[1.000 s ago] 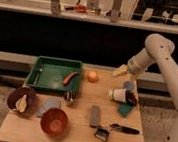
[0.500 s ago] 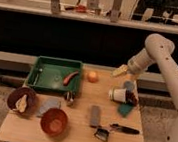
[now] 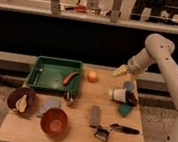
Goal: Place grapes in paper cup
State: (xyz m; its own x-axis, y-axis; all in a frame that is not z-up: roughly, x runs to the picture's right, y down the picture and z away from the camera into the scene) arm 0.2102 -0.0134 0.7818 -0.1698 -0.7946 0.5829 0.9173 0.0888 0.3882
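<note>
The white paper cup [image 3: 117, 94] is on the right part of the wooden table [image 3: 71, 138] and seems to lie on its side. The dark red-purple grapes [image 3: 131, 98] sit right beside it on its right, touching or nearly touching it. My gripper [image 3: 119, 70] hangs at the end of the white arm [image 3: 159, 51], which comes in from the right. It is above the table's back edge, a little behind and above the cup, and holds nothing that I can see.
An orange fruit [image 3: 92, 76] lies left of the cup. A green tray [image 3: 54, 74] holds a red-orange item [image 3: 71, 76]. Two reddish-brown bowls [image 3: 21, 99] [image 3: 54, 121] stand front left. A green sponge [image 3: 125, 109], a grey block [image 3: 95, 115], a brush [image 3: 102, 133] and a black-handled tool [image 3: 125, 129] lie in front.
</note>
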